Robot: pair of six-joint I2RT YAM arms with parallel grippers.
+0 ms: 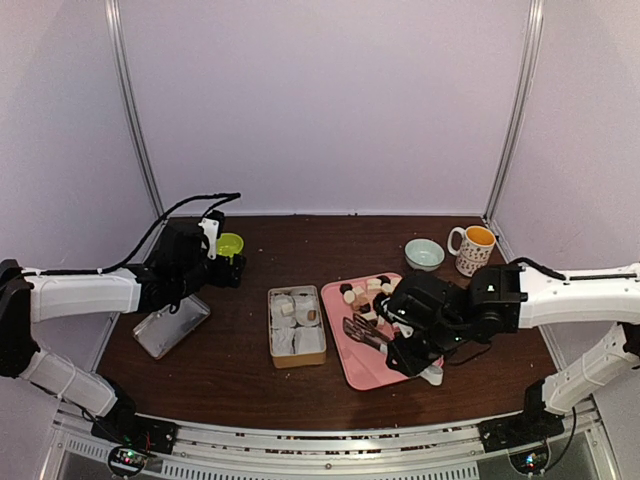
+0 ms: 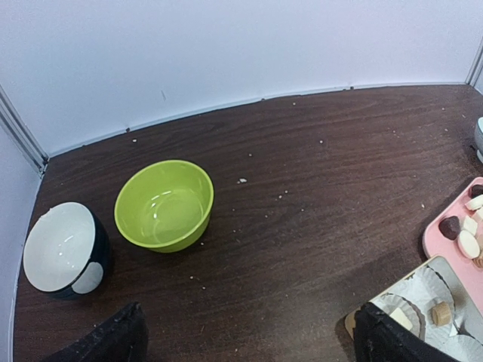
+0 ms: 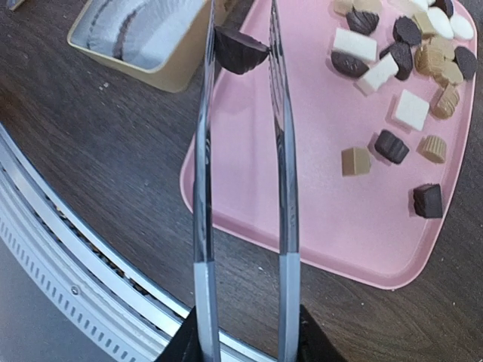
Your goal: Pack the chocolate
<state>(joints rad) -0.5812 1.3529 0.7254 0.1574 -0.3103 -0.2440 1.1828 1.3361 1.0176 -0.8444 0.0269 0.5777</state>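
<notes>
Right gripper (image 3: 245, 345): its fingers (image 3: 183, 348) are closed on the handle end of the metal tongs (image 3: 204, 188), one dark finger outside each tong arm.
Tongs: the two arms run almost parallel, narrowed toward the tips, which pinch a dark chocolate piece (image 3: 240, 49).
Held piece: it is lifted off the surface. In the wrist view it sits over the left edge of the pink tray (image 3: 249, 196), just beside the tan box (image 3: 162, 72).
Chocolate pieces (image 3: 392, 145): dark, caramel and white bits lie loose on the pink tray, most of them crowded at its far end and a few spread toward the middle.
Box: it stands just left of the tray on the desk (image 1: 250, 380) and is lined with white paper cups (image 2: 441, 283). A caramel piece (image 2: 440, 311) rests in one cup, and a pale piece sits in the cup beside it.
Left gripper (image 2: 249, 335): its fingers (image 2: 106, 343) are spread wide with nothing between them, held above the desk at the far left.
Ahead of the left gripper: a green bowl (image 2: 164, 205) with a black-and-white bowl (image 2: 64, 249) close beside it.
Under the left arm: a clear plastic tray (image 1: 172, 325) lies flat on the desk.
Far right of the desk: a teal bowl (image 1: 424, 253) and a patterned mug (image 1: 472, 250) with an orange inside stand side by side behind the pink tray.
</notes>
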